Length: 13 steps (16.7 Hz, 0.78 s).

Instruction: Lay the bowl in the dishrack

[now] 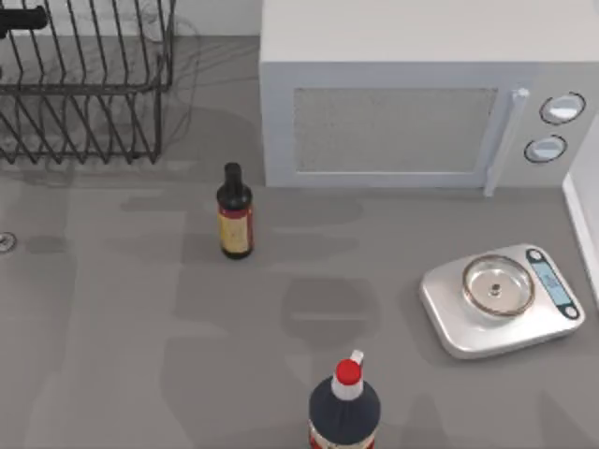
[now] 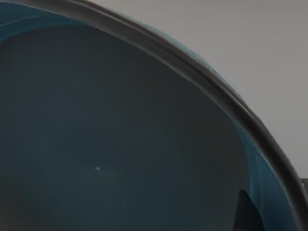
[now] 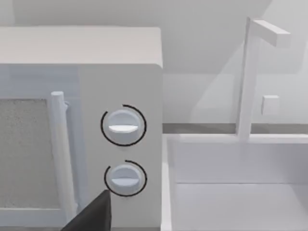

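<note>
One bowl (image 2: 120, 139) hangs close under my left wrist, grip state unreadable; tilted wrong, its rim could catch the dishrack (image 1: 84, 84) prongs.

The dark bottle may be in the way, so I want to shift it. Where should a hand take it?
Probably grip the dark bottle at its wide labelled body, coming from the near side: it stands upright, bare table before it, microwave behind.

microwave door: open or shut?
Shut. The microwave door sits flush with the front face in the top view, and its handle stands upright beside the two dials in the right wrist view.
</note>
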### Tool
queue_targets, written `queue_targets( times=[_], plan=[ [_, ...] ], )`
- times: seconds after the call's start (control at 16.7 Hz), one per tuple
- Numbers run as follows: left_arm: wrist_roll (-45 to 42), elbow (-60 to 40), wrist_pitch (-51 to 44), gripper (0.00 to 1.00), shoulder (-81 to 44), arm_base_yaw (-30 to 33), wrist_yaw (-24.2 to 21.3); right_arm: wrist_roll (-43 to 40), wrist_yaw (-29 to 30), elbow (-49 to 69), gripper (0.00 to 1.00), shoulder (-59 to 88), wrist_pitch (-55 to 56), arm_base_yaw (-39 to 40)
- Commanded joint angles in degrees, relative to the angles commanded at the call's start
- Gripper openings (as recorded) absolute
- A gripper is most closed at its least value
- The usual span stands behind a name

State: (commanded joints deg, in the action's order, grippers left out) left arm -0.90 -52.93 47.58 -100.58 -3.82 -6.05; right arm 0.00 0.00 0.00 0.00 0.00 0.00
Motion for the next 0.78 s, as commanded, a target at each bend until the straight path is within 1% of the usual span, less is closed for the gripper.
queue_targets(
  times=[0.24, 0.78],
  plan=[
    [0.0, 0.0, 0.0, 0.0, 0.0, 0.0, 0.0, 0.0, 0.0, 0.0, 1.0, 0.0, 0.0, 0.0],
    [0.0, 0.0, 0.0, 0.68, 0.0, 0.0, 0.0, 0.0, 0.0, 0.0, 1.0, 0.0, 0.0, 0.0]
  ],
)
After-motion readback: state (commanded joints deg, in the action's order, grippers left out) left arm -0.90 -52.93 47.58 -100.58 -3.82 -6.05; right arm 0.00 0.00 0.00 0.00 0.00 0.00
